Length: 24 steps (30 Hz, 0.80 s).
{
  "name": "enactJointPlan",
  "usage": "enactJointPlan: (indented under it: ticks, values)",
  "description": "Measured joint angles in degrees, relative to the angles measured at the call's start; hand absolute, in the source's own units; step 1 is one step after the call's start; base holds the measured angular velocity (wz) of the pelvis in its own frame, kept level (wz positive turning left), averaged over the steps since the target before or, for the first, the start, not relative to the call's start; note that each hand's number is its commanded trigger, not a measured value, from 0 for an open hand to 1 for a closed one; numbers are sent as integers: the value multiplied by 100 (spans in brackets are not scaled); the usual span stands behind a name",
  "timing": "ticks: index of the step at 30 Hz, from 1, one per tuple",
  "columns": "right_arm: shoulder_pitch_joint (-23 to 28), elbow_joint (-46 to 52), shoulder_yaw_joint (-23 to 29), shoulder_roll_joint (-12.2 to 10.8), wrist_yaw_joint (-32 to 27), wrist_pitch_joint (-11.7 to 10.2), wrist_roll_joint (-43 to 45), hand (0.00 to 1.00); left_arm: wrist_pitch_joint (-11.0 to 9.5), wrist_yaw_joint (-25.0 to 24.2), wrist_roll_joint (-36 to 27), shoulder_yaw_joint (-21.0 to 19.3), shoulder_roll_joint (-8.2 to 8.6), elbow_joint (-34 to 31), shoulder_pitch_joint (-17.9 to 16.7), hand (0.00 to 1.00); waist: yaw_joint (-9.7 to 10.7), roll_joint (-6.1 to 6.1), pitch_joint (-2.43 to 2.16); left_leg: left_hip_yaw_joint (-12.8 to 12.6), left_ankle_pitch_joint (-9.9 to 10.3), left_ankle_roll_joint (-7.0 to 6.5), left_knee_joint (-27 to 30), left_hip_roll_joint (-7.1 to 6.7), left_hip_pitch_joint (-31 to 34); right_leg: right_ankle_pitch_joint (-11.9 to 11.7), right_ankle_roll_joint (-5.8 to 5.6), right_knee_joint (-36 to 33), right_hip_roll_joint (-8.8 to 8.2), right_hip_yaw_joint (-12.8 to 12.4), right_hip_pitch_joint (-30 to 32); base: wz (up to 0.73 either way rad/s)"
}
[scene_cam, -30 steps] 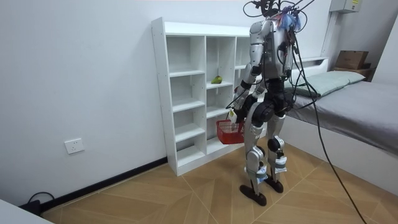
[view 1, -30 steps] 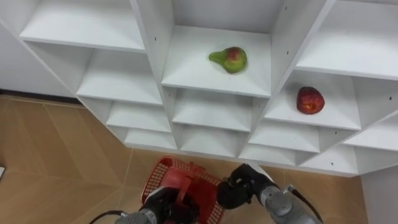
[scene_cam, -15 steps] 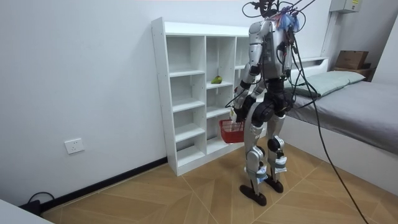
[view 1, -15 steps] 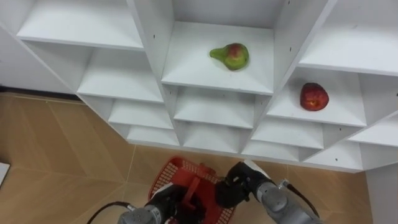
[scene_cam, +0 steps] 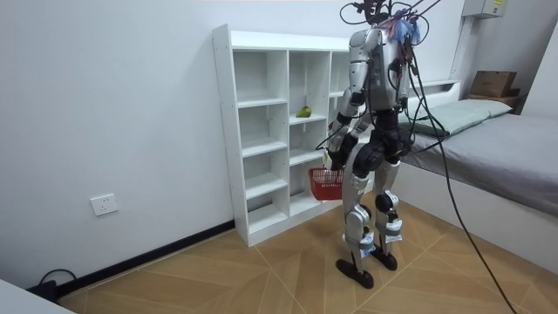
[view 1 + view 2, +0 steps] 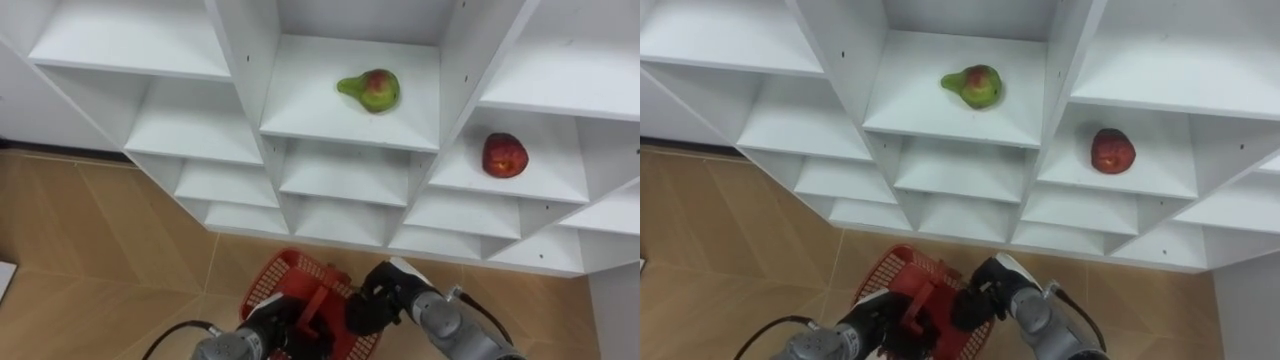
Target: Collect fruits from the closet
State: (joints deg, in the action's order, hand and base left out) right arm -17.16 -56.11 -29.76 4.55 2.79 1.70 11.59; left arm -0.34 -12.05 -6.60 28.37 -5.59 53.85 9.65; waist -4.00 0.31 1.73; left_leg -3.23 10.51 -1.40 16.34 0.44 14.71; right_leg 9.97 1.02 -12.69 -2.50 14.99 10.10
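**Basket low, both fruits waiting on the shelves**

Holds the red basket (image 6: 285,277) by its handle, left hand (image 6: 262,330) clamped round it, low before the closet (image 6: 243,70), probably to catch fruit straight off the shelves. Cannot tell the state of the right hand (image 6: 372,303), at the basket's rim. Finds the pear (image 6: 370,90) lying on its side in the middle column, set back from the shelf edge. Finds the apple (image 6: 503,155) one column to the right, on a somewhat lower shelf. Judging by the open fronts, offers free room above each fruit. Calls for a straight-in reach between the upright dividers. Likely suits the right hand, free of the handle.
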Motion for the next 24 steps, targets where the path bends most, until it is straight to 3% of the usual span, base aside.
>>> enactJointPlan:
  ticks: [8,24]
  values:
    - [-140,-320,5,-17,245,-124,-4,0,-16,-56,1,1,-18,-23,75,100,8,-1,1,-1,0,0,-15,4,-10,0,0,0,-3,-13,-3,0]
    - [-167,-645,-61,-83,654,-128,-29,0,-15,-215,51,209,-73,-38,84,100,59,-23,14,-70,0,0,-20,13,23,0,0,-14,-28,-74,44,0]
